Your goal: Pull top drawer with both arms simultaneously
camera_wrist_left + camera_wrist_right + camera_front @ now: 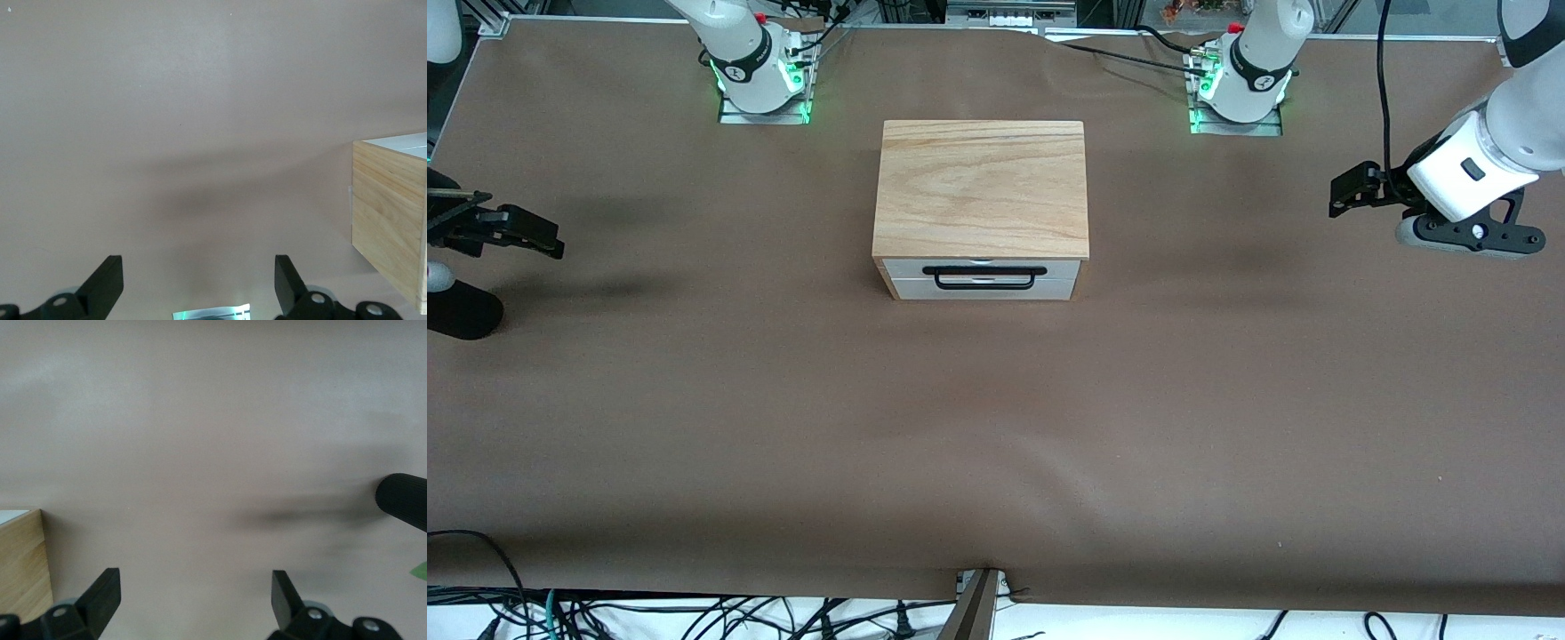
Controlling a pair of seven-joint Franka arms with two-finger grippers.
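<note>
The top drawer point(1064, 268) is shut in the wooden box point(983, 182) at the table's middle. Its white front faces the front camera and carries a thin black bar handle point(984, 270). My left gripper point(1336, 197) hangs open and empty over the bare mat toward the left arm's end of the table, well apart from the box. In the left wrist view point(199, 280) the box's side point(387, 213) shows at the edge. My right gripper point(543, 238) hangs open and empty over the mat toward the right arm's end. In the right wrist view point(195, 597) a box corner point(23, 553) shows.
A second white drawer front point(983, 289) sits under the top one. A black cylinder point(463, 311) lies on the brown mat point(996, 427) under the right gripper, also in the right wrist view point(403, 497). Cables hang at the table's near edge.
</note>
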